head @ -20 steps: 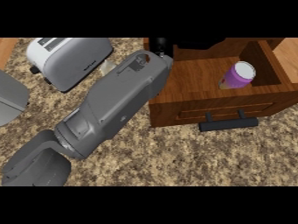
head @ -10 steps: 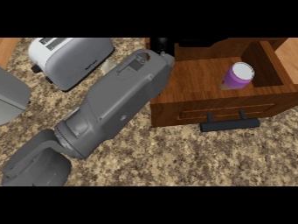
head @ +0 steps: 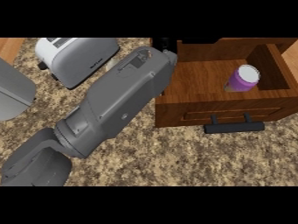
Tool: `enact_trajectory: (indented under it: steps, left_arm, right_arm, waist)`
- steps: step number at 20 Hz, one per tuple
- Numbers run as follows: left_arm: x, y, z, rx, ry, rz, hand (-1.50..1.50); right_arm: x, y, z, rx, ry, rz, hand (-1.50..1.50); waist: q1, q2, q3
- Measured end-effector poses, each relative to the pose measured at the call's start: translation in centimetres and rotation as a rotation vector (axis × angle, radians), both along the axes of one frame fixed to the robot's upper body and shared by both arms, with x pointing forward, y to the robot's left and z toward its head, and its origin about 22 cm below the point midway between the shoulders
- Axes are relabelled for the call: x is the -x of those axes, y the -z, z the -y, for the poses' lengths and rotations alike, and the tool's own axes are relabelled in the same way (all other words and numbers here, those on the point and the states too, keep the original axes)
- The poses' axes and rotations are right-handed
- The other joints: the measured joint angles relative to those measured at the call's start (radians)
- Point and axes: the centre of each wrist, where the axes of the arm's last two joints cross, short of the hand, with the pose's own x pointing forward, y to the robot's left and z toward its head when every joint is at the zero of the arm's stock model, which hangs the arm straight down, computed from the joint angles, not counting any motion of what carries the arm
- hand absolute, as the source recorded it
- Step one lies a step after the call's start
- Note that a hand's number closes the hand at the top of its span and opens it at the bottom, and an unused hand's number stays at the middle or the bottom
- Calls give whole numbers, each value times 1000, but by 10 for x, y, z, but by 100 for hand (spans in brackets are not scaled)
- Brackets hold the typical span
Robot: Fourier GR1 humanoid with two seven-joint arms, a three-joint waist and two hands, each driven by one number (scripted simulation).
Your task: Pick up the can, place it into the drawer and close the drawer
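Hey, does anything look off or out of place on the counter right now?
Nothing stands out. The can stands upright inside the open drawer, and the toaster sits upright on the counter.

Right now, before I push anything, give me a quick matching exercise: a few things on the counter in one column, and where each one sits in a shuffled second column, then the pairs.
Things:
1. purple cylindrical can with a white top
2. white and grey toaster
3. black bar handle
4. open wooden drawer

Places:
A. top left of the speckled counter, left of the grey forearm
B. on the drawer's front panel, toward the robot
C. standing upright inside the drawer, near its right wall
D. pulled out at upper right of the view

Pairs: 1-C, 2-A, 3-B, 4-D
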Motion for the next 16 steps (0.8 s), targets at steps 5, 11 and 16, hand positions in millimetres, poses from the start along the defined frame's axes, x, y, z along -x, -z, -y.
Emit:
enact_trajectory:
  steps: [5,11,16]
  left_arm:
    - [3,-5,4,16,1,-3,-150]
    - [2,-4,2,22,7,-19,-150]
    - [3,-6,2,19,2,-39,-150]
  right_arm:
    - [-22,-2,-22,117,18,16,-150]
    - [-65,1,-49,260,42,20,-150]
    - [-107,14,-75,364,62,35,-150]
  waist:
    - [24,-4,-1]
    - [50,-7,-1]
    - [68,-13,-1]
